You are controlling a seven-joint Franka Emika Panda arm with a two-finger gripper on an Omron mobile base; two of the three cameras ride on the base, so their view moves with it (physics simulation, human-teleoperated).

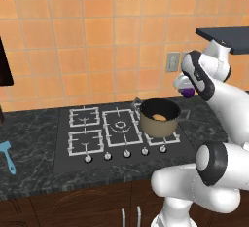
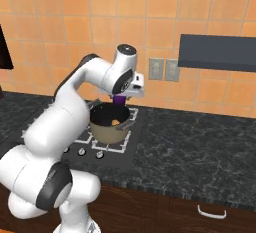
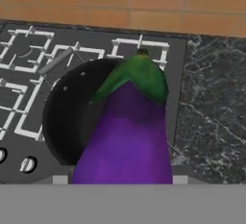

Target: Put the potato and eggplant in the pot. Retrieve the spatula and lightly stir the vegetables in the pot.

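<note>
Pincer [image 2: 120,98] above the pot [image 2: 107,127], gripping the eggplant [image 3: 127,131], arm bent over.

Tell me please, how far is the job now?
Done: the small orange-tan potato lies inside the round tan pot. In hand: the tool holds the purple eggplant above that pot. Left: drop it in, fetch the light-blue spatula from the counter, stir.

Purple eggplant [image 3: 126,141] (green cap), tan pot [image 1: 159,117], light-blue spatula [image 1: 7,156].
</note>
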